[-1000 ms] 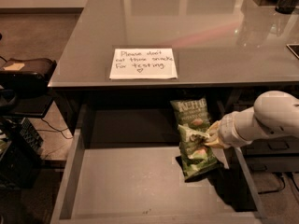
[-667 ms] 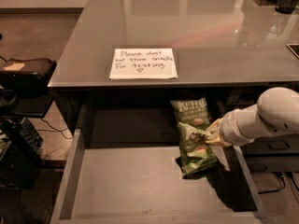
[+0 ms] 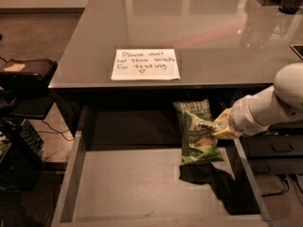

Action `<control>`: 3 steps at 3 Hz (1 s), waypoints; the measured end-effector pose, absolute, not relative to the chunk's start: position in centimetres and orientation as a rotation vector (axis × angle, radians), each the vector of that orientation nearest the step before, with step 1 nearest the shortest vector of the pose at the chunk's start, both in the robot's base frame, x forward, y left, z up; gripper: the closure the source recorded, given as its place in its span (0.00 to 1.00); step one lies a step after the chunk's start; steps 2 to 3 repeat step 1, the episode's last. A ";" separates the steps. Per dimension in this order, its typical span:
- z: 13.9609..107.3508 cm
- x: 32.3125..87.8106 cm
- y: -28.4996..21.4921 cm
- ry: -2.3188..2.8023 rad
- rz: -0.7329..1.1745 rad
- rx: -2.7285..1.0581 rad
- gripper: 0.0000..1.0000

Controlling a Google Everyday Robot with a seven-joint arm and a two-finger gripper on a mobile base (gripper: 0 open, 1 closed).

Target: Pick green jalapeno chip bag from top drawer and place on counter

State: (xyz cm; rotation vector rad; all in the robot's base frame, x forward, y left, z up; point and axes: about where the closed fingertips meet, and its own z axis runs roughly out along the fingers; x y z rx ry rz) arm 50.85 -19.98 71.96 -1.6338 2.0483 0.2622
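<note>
Grey counter lies just above and beyond your gripper, which pinches the right edge of the chip bag, hanging lengthwise to its left over the drawer.

**A testing room in an office**

A handwritten note on the grey counter asks people not to eat the snacks, which are for testing. Cables trail over the floor beside dark equipment. The robot's gripper pinches a chip bag over the open drawer.
</note>
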 end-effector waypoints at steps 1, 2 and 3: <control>76.3 50.4 -20.1 2.057 0.343 -1.621 1.00; 76.3 50.4 -20.1 2.057 0.343 -1.621 1.00; 76.3 50.4 -20.1 2.057 0.343 -1.621 1.00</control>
